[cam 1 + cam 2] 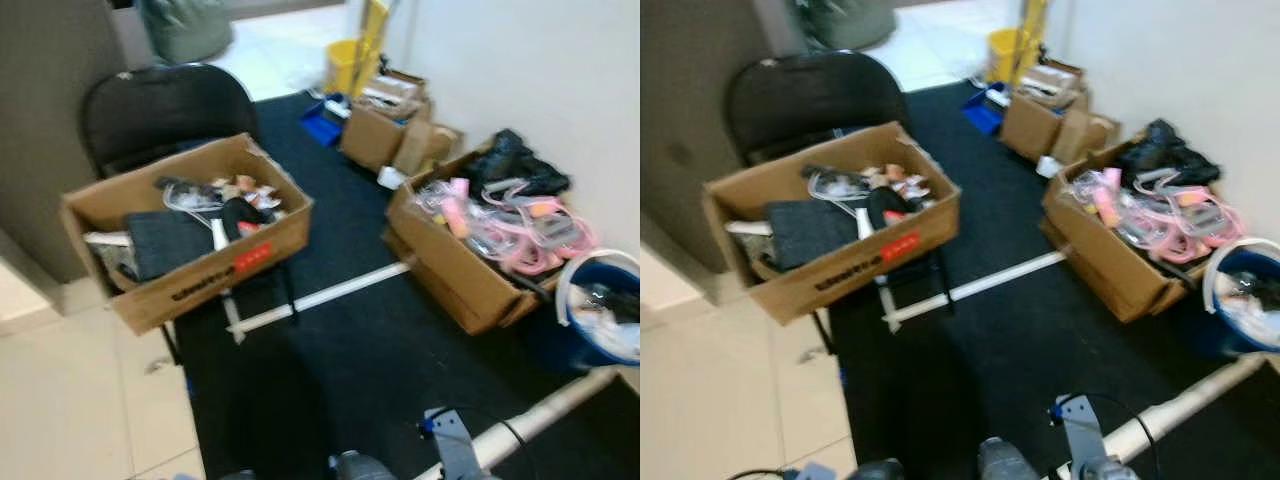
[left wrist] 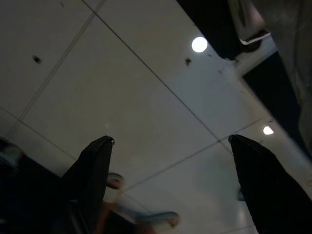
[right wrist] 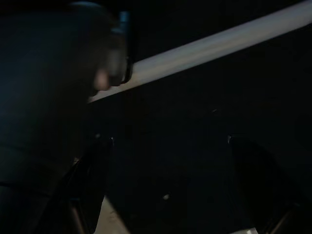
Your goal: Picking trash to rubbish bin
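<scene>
Below the head camera, both arms are hanging idle w/ nothing held. Left end effector (image 2: 170, 161) is pointing down at pale floor tiles (image 2: 122, 83), fingers spread wide apart and empty. Right end effector (image 3: 168, 168) is sitting in deep shade over the dark carpet (image 1: 340, 370); its fingers are showing faintly, likewise apart, w/ nothing between them.

Outward from the robot: a white strip (image 1: 325, 295) is running across the carpet. Ahead-left, a cardboard box (image 1: 190, 270) of mixed clutter is resting on a black chair (image 1: 165, 105). Ahead-right, a second box (image 1: 455, 265) is holding pink plastic items (image 1: 520, 235), w/ a black bag (image 1: 515, 165) at its far end against the wall. Just beside that box, at the far right, the blue rubbish bin (image 1: 600, 305) is standing, white-handled and already part-filled. Further back: more small boxes (image 1: 385, 125) and a yellow bucket (image 1: 350, 65).

Key relation (judgement): the bin is lying fwd and to the right, so the right arm is nearer to it. Which item counts as trash is not clear; both boxes are well apart from either end effector, so the robot is prob. needing to step closer before any reach.
</scene>
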Robot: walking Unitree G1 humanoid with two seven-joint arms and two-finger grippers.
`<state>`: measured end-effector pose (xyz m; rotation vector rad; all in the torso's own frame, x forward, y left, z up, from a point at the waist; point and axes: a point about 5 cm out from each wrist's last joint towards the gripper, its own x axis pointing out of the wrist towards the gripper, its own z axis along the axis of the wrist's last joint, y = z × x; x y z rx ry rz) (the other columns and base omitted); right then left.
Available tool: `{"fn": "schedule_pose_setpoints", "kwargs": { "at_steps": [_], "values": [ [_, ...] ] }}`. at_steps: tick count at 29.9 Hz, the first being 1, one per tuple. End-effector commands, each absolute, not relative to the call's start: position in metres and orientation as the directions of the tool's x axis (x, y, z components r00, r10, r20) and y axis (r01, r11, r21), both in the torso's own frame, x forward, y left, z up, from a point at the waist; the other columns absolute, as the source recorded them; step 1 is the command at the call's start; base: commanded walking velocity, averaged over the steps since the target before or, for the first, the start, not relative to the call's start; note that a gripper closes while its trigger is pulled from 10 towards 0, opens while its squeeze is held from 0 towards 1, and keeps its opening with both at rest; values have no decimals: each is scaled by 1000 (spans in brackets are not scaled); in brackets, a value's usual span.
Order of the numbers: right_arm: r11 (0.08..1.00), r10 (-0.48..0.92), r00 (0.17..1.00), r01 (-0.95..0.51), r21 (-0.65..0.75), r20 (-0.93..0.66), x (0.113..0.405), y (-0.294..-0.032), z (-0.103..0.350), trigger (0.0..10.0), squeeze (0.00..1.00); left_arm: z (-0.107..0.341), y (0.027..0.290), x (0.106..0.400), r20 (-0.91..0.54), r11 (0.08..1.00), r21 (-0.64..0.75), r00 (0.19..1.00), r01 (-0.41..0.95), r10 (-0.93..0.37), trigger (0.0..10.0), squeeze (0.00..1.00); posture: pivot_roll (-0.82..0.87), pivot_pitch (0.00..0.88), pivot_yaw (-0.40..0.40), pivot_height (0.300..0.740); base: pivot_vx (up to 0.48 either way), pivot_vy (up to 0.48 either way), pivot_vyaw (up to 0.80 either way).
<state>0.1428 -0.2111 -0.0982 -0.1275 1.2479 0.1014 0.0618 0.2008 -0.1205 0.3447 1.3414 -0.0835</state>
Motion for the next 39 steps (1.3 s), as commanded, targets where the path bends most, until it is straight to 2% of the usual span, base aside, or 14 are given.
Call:
{"fn": "schedule_pose_setpoints", "kwargs": {
  "at_steps": [1,7,20,27,39],
  "values": [
    [988,-1,298,-146,-46,-954,139,-212,-99,10000,0,-120,184,74,-956,949,164,280,269,85,10000,0,51,68,-23,740,0,0,-788],
    [986,-8,308,-159,-59,-951,142,-212,-98,10000,0,-120,185,77,-955,949,166,285,269,86,10000,0,53,60,-25,740,0,0,-788],
    [986,-13,330,-153,-68,-944,148,-212,-96,10000,0,-119,185,81,-953,956,144,295,257,65,10000,0,52,61,-28,740,0,0,0],
    [986,-13,326,-152,-66,-945,147,-212,-97,10000,0,-119,185,78,-957,957,141,281,253,66,10000,0,53,67,-27,740,0,-468,0],
    [986,-9,324,-157,-63,-946,146,-211,-97,10000,0,-120,185,73,-959,958,147,275,246,76,10000,0,54,82,-25,740,0,0,0]
  ]
}}
